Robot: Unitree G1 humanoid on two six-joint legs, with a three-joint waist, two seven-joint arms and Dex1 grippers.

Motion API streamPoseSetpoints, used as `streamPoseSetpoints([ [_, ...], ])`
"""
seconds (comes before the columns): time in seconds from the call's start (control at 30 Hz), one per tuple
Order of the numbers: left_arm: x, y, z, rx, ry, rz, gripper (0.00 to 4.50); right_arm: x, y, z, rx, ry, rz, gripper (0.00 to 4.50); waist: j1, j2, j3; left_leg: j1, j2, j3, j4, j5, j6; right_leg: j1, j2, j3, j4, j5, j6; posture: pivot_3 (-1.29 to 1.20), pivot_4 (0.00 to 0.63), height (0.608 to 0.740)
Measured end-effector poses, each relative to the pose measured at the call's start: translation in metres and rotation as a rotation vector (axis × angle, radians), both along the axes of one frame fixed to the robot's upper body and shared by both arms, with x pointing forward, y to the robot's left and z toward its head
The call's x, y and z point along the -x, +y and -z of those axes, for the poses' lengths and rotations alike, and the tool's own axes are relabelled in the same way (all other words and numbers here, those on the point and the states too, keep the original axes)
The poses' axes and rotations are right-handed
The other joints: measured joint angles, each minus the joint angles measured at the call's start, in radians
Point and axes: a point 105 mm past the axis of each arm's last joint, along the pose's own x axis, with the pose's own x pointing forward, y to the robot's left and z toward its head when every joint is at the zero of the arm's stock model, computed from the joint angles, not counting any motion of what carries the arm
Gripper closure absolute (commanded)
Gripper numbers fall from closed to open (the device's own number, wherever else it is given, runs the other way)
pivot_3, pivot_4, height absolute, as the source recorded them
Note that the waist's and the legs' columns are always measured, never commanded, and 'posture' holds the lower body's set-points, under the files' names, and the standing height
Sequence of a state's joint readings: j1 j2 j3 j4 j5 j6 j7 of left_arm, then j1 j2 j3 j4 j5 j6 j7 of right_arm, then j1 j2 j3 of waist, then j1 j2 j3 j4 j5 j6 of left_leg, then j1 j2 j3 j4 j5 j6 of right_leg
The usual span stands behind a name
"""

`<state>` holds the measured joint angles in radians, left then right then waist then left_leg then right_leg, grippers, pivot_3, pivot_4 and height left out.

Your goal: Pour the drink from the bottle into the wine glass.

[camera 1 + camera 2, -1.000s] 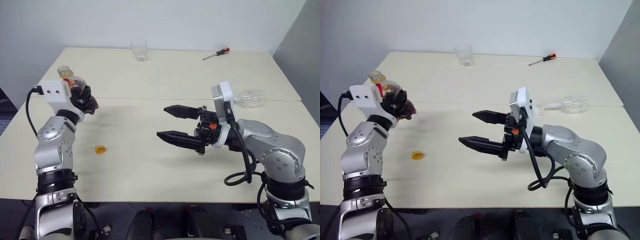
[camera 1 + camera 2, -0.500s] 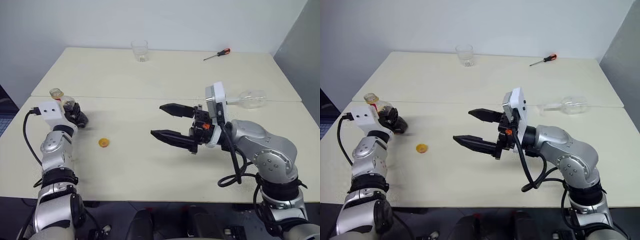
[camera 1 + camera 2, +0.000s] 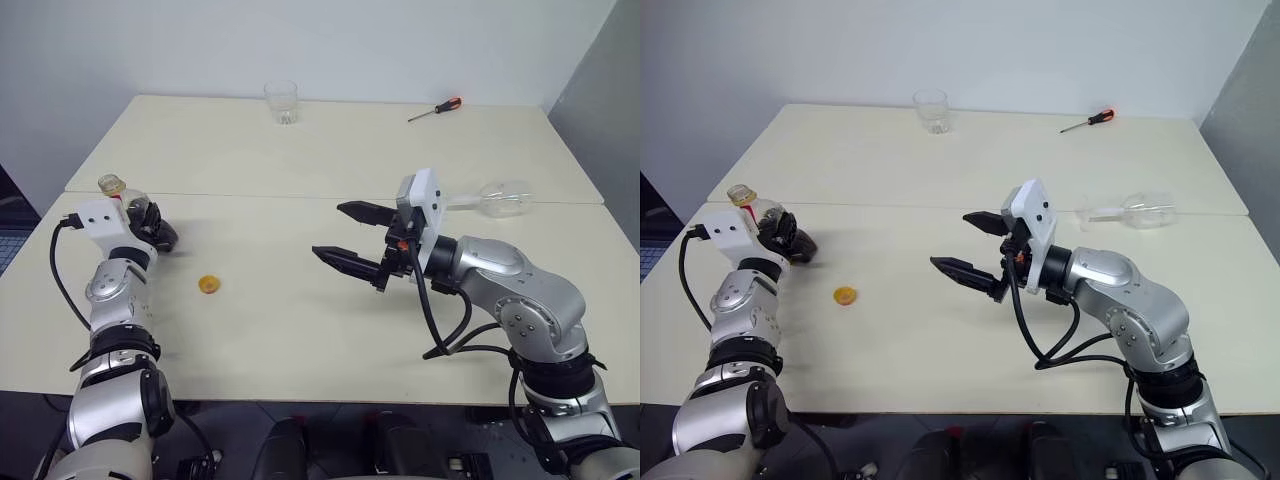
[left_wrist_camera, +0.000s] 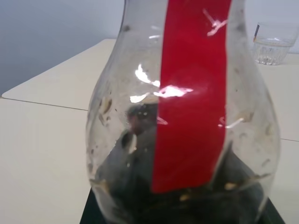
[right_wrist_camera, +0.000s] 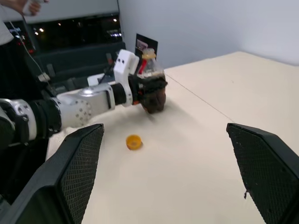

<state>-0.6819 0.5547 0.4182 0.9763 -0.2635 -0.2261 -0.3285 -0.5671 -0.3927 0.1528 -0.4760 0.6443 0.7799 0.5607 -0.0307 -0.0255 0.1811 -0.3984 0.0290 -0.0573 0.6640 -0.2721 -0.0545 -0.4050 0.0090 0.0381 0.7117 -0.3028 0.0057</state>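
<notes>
The left claw [image 3: 790, 238] is clamped on the uncapped bottle [image 3: 758, 213] near the table's left edge. The right claw [image 3: 350, 240] gapes, empty. The wine glass [image 3: 500, 198] lies toppled far right, so righting it probably comes next, before any pouring.

The cream table [image 3: 300, 150] carries tumbler [image 3: 281, 101], screwdriver [image 3: 434, 108], orange cap [image 3: 209, 285], toppled wine glass [image 3: 500, 198].

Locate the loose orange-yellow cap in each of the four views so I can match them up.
Left eye view: orange-yellow cap on the table, near the left edge, just right of the left gripper.
Right eye view: same spot, below and right of the bottle.
Left wrist view: not in it.
Right wrist view: on the table between the gripper's own fingers.
Shared landmark: the bottle beside it.
</notes>
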Motion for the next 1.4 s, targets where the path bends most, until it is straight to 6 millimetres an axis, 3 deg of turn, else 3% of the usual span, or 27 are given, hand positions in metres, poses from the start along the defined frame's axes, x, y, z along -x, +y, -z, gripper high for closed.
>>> streamPoseSetpoints([
  [0.07, 0.0, 0.0, 0.0, 0.001, 0.0, 0.001, 3.18, -0.001, 0.0, 0.002, 0.01, -0.003, 0.006, 0.0, 0.0, 0.0, 0.0, 0.0, 0.0, 0.0, 0.0, 0.0, 0.0, 0.0, 0.0, 0.0, 0.0, 0.0, 0.0, 0.0, 0.15, 0.74],
  [0.1, -0.001, 0.0, 0.0, 0.002, 0.0, 0.002, 2.54, -0.001, 0.0, 0.002, 0.014, -0.006, 0.009, 0.0, 0.0, 0.0, 0.0, 0.0, 0.0, 0.0, 0.0, 0.0, 0.0, 0.0, 0.0, 0.0, 0.0, 0.0, 0.0, 0.0, 0.15, 0.74],
  [0.33, -0.001, -0.002, 0.002, 0.007, 0.005, 0.01, 0.39, -0.003, -0.001, 0.004, 0.022, -0.011, 0.023, 0.0, 0.0, 0.0, 0.0, 0.0, 0.0, 0.0, 0.0, 0.0, 0.0, 0.0, 0.0, 0.0, 0.0, 0.0, 0.0, 0.0, 0.15, 0.74],
  [0.4, -0.001, -0.002, 0.002, 0.007, 0.005, 0.01, 0.03, -0.005, -0.001, 0.005, 0.026, -0.008, 0.031, 0.0, 0.0, 0.0, 0.0, 0.0, 0.0, 0.0, 0.0, 0.0, 0.0, 0.0, 0.0, 0.0, 0.0, 0.0, 0.0, 0.0, 0.15, 0.74],
  [0.6, 0.001, -0.001, 0.004, 0.004, 0.008, 0.011, 0.03, -0.006, -0.002, 0.006, 0.029, -0.005, 0.032, 0.0, -0.001, 0.0, 0.0, 0.0, 0.0, 0.0, 0.0, 0.0, 0.0, 0.0, 0.0, 0.0, 0.0, 0.0, 0.0, 0.0, 0.15, 0.74],
  [1.07, 0.043, -0.004, 0.011, -0.022, 0.024, 0.016, 0.03, -0.005, -0.008, 0.018, 0.047, 0.034, 0.051, 0.0, -0.001, 0.0, 0.0, 0.0, 0.001, -0.004, 0.0, 0.0, 0.0, 0.0, -0.001, 0.002, 0.0, 0.0, 0.0, 0.0, 0.15, 0.74],
  [1.2, 0.064, -0.009, 0.015, -0.017, 0.046, 0.017, 0.03, -0.003, -0.011, 0.021, 0.048, 0.041, 0.061, 0.0, -0.002, 0.0, 0.0, 0.0, 0.001, -0.006, 0.0, 0.0, 0.0, 0.0, -0.002, 0.003, -0.001, 0.0, 0.0, 0.0, 0.15, 0.74],
  [1.4, 0.107, -0.018, 0.036, 0.018, 0.145, 0.017, 0.03, -0.003, -0.019, 0.027, 0.04, 0.058, 0.116, 0.0, -0.001, -0.001, 0.0, 0.0, 0.001, -0.006, -0.001, 0.0, 0.0, 0.0, -0.002, 0.003, -0.001, 0.0, 0.0, 0.0, 0.15, 0.74],
])
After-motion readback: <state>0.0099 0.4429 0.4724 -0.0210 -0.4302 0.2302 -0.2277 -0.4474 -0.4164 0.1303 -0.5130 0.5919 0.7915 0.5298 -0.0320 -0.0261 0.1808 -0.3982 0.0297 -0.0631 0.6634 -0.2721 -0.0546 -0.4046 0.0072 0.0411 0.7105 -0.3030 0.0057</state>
